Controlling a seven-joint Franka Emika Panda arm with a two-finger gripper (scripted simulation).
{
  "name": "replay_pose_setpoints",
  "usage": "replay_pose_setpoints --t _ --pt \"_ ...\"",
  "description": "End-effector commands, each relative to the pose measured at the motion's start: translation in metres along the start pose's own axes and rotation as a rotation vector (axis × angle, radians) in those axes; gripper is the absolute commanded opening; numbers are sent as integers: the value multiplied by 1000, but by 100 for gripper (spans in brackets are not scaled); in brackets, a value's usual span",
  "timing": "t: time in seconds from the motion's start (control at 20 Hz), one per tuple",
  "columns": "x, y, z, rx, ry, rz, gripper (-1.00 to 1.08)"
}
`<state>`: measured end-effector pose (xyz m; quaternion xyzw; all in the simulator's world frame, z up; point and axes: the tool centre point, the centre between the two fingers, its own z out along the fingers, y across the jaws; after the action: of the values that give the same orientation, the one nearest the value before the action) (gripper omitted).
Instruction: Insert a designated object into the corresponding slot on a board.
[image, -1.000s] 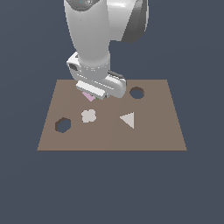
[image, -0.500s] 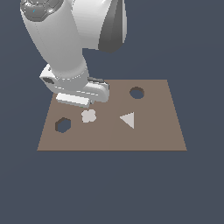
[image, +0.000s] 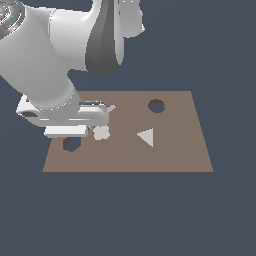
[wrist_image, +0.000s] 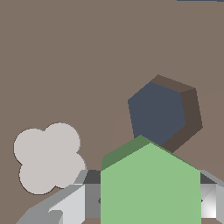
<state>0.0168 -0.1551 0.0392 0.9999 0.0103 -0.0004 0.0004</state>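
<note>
A small green block (wrist_image: 150, 186) sits clamped between the gripper (wrist_image: 148, 197) fingers, hovering beside the hexagonal slot (wrist_image: 158, 114) near the board (image: 165, 155) corner. It looks rigid and light (probably smooth-sided), best held by opposite flat faces. No writing is visible.

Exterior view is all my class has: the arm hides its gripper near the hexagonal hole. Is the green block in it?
Observer: Yes. The wrist view shows the green block between the fingers of the gripper.
Operator: Is it in the slot?
Observer: No. The slot lies open just beyond the block, its dark floor visible.
Operator: Anything beside it?
Observer: A pale clover-shaped piece lies flat on the board, apart from the slot.
</note>
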Motion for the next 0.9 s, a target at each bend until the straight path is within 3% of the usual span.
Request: replay_pose_setpoints --t 0.0,0.4,0.85 --pt "11 7 -1 0 0 -49 -100" --pt "36 19 -1 0 0 -145 -100" --pt "45 22 -1 0 0 -178 -100"
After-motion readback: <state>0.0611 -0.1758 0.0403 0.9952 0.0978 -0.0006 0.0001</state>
